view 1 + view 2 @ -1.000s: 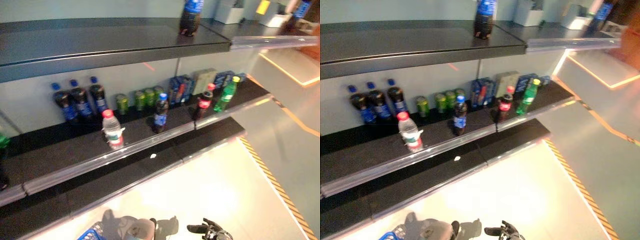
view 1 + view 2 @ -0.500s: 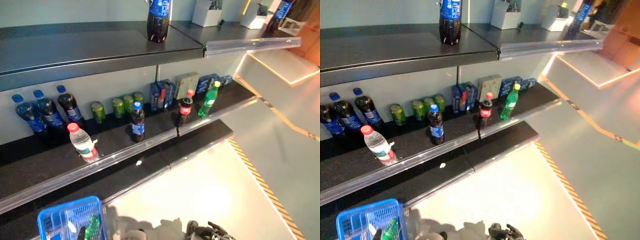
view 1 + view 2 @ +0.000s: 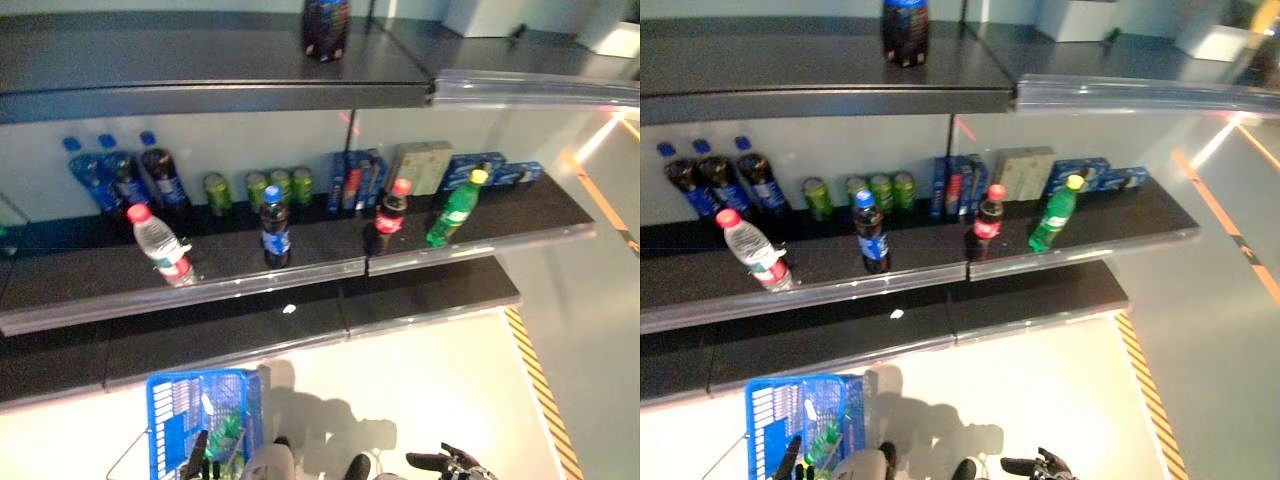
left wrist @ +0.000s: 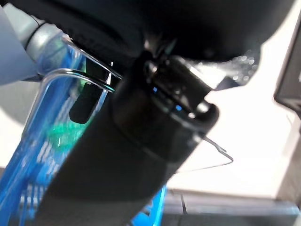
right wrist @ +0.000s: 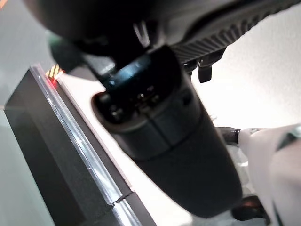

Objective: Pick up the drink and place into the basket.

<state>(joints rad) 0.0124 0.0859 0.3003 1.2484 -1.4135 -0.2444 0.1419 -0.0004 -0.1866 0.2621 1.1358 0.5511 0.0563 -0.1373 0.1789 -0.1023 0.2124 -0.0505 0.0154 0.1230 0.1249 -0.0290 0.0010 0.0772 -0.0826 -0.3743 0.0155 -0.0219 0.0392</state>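
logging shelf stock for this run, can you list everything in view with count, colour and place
cola bottles: three, dark with blue caps, back left of middle shelf
water bottle: one, clear with red cap, tilted at shelf front left
green cans: four, back centre
blue-cap cola bottle: one, front centre
red-cap cola bottle: one, front, right of centre
green bottle: one, yellow cap, tilted, front right
cartons: several, blue and one grey, back right
top-shelf bottle: one, dark, upper shelf
basket: one, blue, by the floor at lower left, something green inside
left hand: dark, at the basket
right hand: dark, bottom edge, empty
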